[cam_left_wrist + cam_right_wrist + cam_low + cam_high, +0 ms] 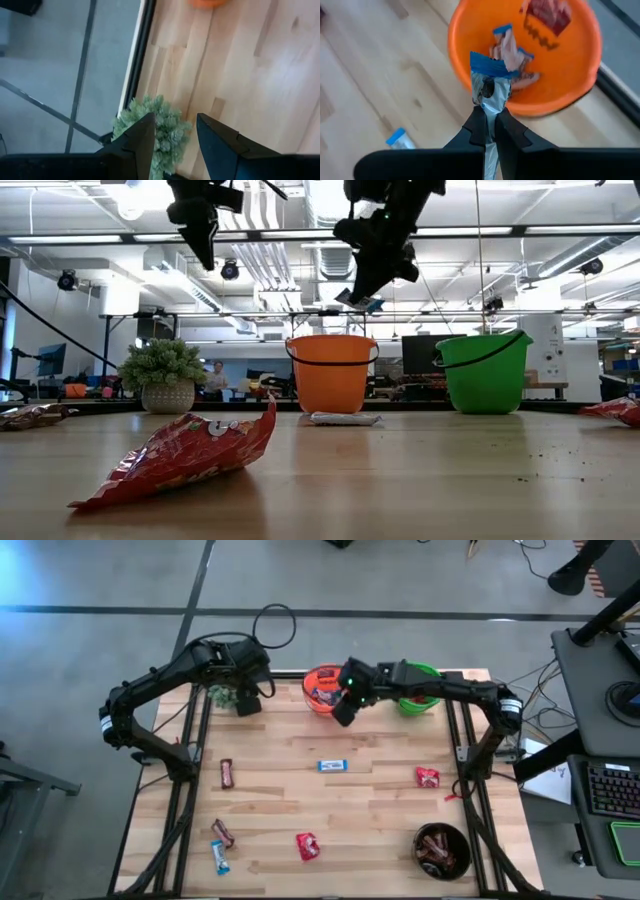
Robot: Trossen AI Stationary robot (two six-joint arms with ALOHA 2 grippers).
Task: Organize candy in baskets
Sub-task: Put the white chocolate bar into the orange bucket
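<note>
Right gripper (490,122) has its two dark fingers pinched tight on a light blue-and-white candy (491,82), which sticks out past the fingertips with its blue end crumpled. From overhead that gripper (343,700) hangs at the near edge of the orange pail (322,688), over the far middle of the wooden table (370,790). From table height the candy (365,302) dangles in the air above the pail's rim (331,340), clear of it. Inside the orange pail (570,75) lie a red packet (545,15) and another blue-and-white wrapper (507,47).

Just to the right of it stands the green pail (420,700), partly under the right arm. At the near right corner sits the black bowl (442,850) with dark brown candies inside.

Loose candies are scattered on the boards: a blue-and-white bar (333,766) near the middle, a red packet (427,777) to its right, another red packet (307,846) nearer the front, a dark brown bar (227,773) on the left, and a brown piece (222,833) touching or just beside a blue-and-white one (218,857) at the front left.

Over at the far left corner, the left gripper (172,145) hovers above the small fuzzy plant (165,127), its fingers standing apart with nothing between them.
</note>
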